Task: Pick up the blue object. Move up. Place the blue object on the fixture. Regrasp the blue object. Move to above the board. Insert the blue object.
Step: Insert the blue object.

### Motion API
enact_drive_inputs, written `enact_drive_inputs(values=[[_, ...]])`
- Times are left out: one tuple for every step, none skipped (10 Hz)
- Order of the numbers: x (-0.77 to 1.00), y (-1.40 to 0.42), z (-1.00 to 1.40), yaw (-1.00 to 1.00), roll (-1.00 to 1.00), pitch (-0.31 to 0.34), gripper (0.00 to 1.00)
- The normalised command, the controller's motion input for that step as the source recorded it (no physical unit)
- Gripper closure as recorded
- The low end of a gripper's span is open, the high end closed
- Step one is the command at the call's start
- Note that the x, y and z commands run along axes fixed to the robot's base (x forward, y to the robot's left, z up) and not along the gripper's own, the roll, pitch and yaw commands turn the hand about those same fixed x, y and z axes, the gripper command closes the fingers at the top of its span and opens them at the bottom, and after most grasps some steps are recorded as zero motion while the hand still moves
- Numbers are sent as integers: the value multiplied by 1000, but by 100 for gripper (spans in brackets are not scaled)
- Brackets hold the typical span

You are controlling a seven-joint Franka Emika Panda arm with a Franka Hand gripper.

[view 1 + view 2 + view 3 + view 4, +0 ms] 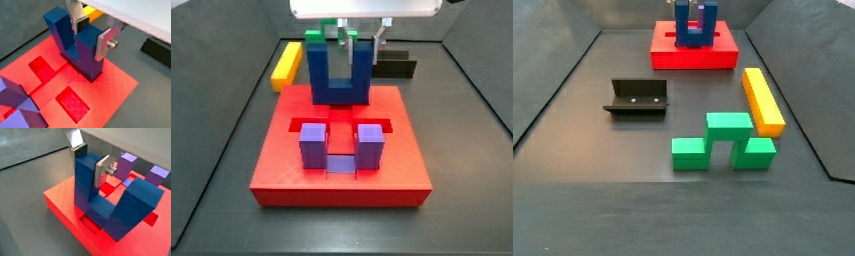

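Observation:
The blue object point(338, 85) stands prongs up, bridge down, on the far part of the red board point(338, 175). Its base meets a cut-out slot there; how deep it sits I cannot tell. My gripper point(364, 38) comes from above and is shut on one prong, with silver fingers point(103, 45) on both sides of it. Both wrist views show this grip, my gripper point(91, 35) point(90, 162) holding the blue object point(63, 35) point(133, 203) over the board point(113, 85) point(63, 195). The black fixture point(637, 98) stands empty on the floor, away from the board point(694, 58).
A purple U-shaped block point(309, 145) sits prongs up in the board's other half. A long yellow bar point(763, 100) and a green block point(724, 140) lie on the floor beside the fixture. Dark walls enclose the floor.

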Motion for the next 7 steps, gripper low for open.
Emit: enact_drive_inputs(values=[[0, 0, -180, -111, 17, 20, 100], [0, 0, -211, -29, 0, 13, 100], [11, -6, -129, 0, 0, 23, 100], [89, -60, -97, 0, 0, 23, 100], [197, -86, -71, 0, 0, 27, 100], [274, -134, -97, 0, 7, 23, 100], [246, -89, -126, 0, 20, 17, 100]])
